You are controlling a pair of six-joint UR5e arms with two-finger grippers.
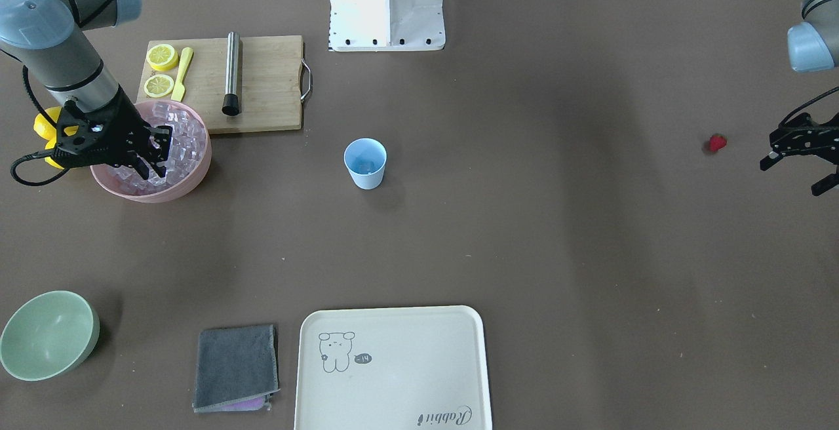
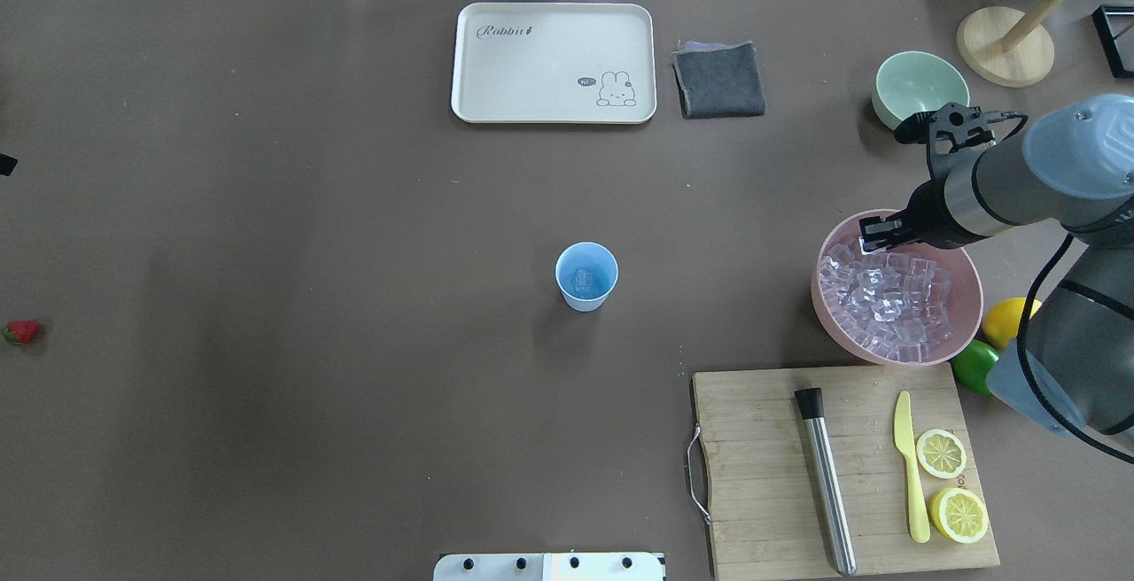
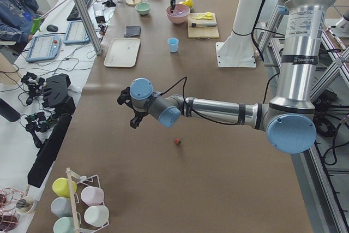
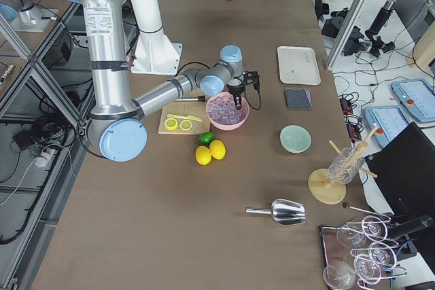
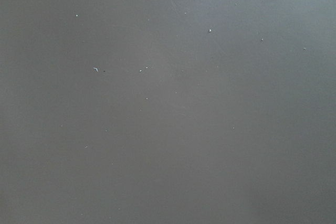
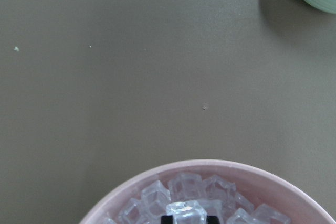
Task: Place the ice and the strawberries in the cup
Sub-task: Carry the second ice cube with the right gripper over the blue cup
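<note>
The light blue cup stands upright mid-table, with one ice cube in it. Many clear ice cubes fill the pink bowl. My right gripper hangs over the bowl's far side, shut on one ice cube held just above the pile. The red strawberry lies alone on the table, far from the cup; it also shows in the overhead view. My left gripper is open and empty, well above the table just beside the strawberry, not touching it.
A wooden cutting board holds a steel muddler, a yellow knife and lemon slices. Two lemons and a lime lie by the pink bowl. A pale green bowl, a grey cloth and a cream tray sit along the far edge.
</note>
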